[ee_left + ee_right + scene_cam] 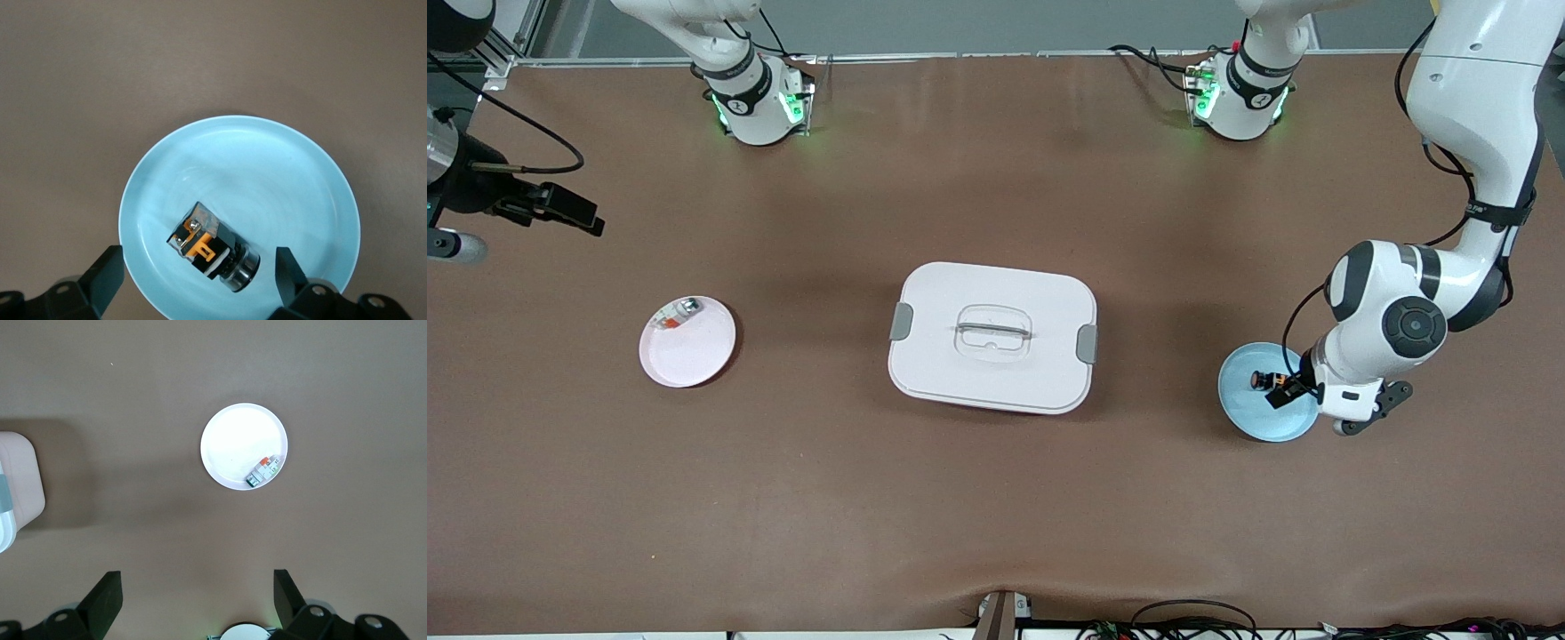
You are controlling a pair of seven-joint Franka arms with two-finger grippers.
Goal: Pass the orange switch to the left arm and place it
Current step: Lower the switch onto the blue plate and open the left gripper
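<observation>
the left arm bends down so the left gripper [197, 273] hangs just over the blue plate [280, 173], fingers spread wide either side of the orange switch [212, 249], which lies on its side on that plate, untouched. the right gripper [197, 600], also spread and empty, waits high over the pink plate [233, 443]. the box [992, 336] sits mid-table between the plates. in the front view the left gripper is mostly hidden by its wrist.
</observation>
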